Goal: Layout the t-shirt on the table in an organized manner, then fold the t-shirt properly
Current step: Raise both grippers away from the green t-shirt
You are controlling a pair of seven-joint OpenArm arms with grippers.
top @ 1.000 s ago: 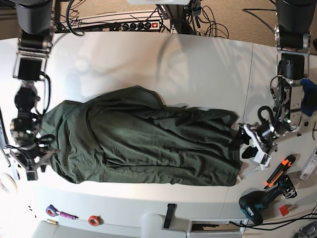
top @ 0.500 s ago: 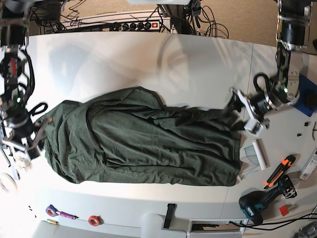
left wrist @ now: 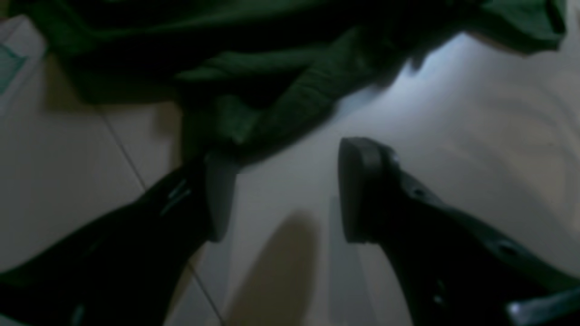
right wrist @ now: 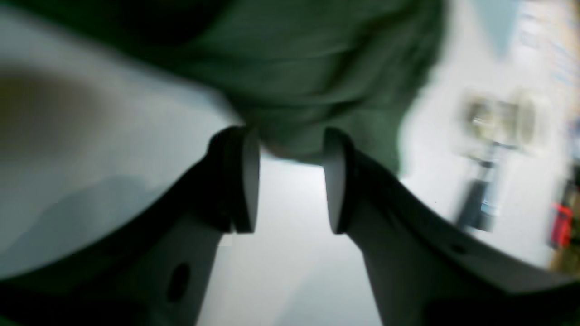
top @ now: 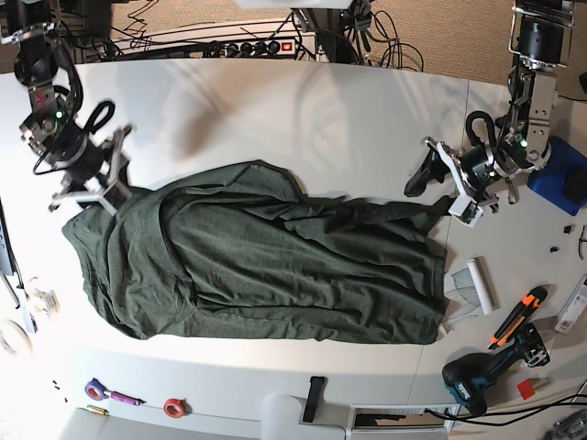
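The dark green t-shirt (top: 266,266) lies rumpled across the middle of the white table (top: 303,119), long side running left to right. My left gripper (top: 438,194) is at the shirt's far right corner and stands open. In the left wrist view the left gripper (left wrist: 285,190) holds nothing, and one finger (left wrist: 217,194) hovers above the t-shirt's (left wrist: 272,90) edge. My right gripper (top: 92,192) sits open at the shirt's far left corner. In the blurred right wrist view, the right gripper (right wrist: 290,181) has the t-shirt (right wrist: 317,81) just past its tips.
At the near right lie a drill (top: 477,380), an orange utility knife (top: 518,316) and a white roll (top: 481,284). Tape rolls (top: 172,406) and a black strip (top: 315,399) sit by the near edge. A power strip (top: 257,46) and cables run along the far edge.
Both arms have swung from the middle of the shirt's short ends to its far corners. The shirt's left edge has shifted slightly outward.
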